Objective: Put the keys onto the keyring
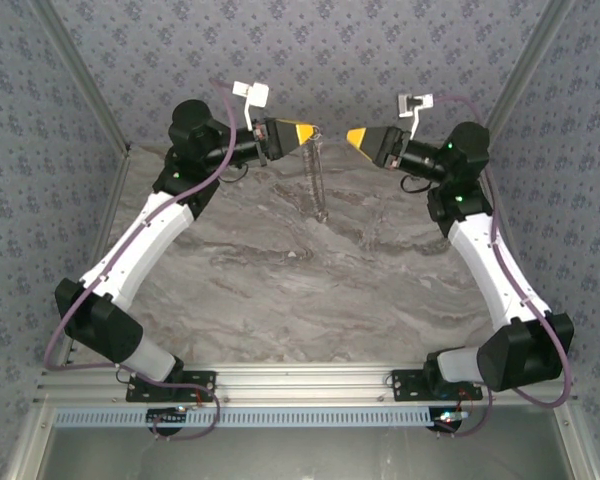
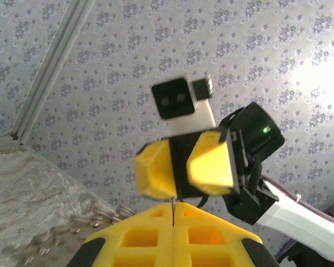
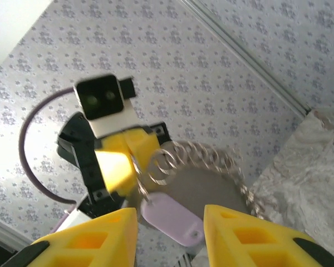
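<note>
My left gripper [image 1: 305, 135] is raised at the back of the table and is shut on the keyring [image 1: 317, 180], which hangs down from its yellow fingertips. In the left wrist view the ring's thin metal edge [image 2: 172, 200] sticks up between the shut fingers of the left gripper [image 2: 173, 208]. The right wrist view shows the keyring [image 3: 234, 167] as a grey hoop fringed with small silvery loops. A lilac tag [image 3: 172, 219] dangles from it. My right gripper [image 3: 170, 212] is open, its fingers still short of the lilac tag and touching nothing. It faces the left gripper [image 3: 128, 161].
The two grippers face each other with a gap between their tips above the far middle of the marble table [image 1: 280, 290]. My right gripper [image 1: 358, 137] is a short gap from the ring. Patterned walls close in the back and sides. Small silvery coils hang from the left gripper above the marble.
</note>
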{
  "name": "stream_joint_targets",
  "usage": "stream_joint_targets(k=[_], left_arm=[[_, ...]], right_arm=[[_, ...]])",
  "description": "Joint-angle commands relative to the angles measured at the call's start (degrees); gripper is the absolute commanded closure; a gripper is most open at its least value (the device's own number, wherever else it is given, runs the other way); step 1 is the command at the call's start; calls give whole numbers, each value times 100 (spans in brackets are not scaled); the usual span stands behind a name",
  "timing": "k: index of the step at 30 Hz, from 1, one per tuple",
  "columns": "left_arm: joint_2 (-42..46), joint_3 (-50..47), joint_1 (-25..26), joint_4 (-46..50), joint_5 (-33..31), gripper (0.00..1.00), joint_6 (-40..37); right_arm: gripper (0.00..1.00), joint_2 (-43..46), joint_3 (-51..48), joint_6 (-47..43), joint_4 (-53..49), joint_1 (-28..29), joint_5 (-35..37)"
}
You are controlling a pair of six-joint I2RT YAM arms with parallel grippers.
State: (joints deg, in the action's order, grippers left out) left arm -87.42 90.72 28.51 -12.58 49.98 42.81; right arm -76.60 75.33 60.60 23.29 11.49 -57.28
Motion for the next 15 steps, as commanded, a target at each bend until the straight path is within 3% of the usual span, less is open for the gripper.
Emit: stream_joint_targets(k=[1, 15], left_arm=[[87, 406, 39, 71, 315, 100, -229], [33, 544, 161, 287, 391, 100, -383]], right_arm=[[62, -101, 570, 16, 97, 69, 250], [69, -585, 1059, -20, 186, 614, 304]])
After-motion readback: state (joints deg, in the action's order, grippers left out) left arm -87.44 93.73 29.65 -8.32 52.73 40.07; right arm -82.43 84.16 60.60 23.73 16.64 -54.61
